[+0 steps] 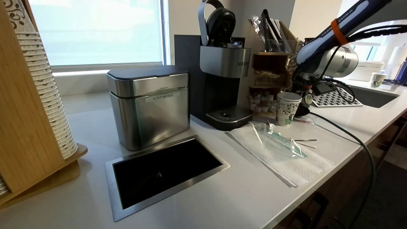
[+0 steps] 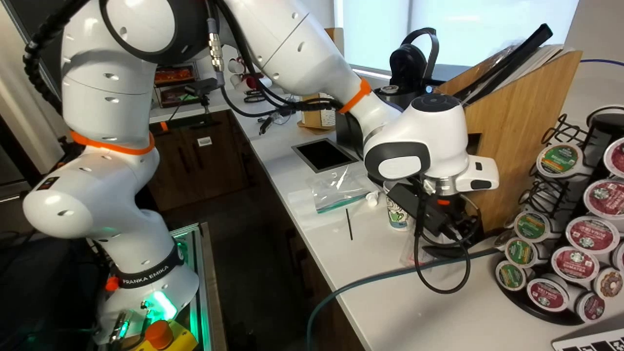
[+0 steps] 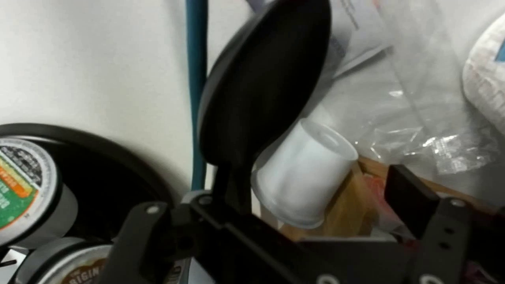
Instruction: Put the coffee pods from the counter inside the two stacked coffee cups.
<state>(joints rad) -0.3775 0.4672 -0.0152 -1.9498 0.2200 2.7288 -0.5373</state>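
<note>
The two stacked coffee cups, pale paper with a printed pattern, stand upright on the counter. They are partly covered in an exterior view and cut off at the wrist view's right edge. My gripper is open, low beside the cups, in both exterior views. A white coffee pod lies tilted between my fingers, close to the left finger and apart from the right one. I cannot tell what it rests on. A black spoon-shaped piece appears joined to the left finger.
A carousel of several pods and a wooden organizer stand close to my gripper. A clear bag lies on paper towel near the cups. A cable crosses the counter. The coffee machine stands behind.
</note>
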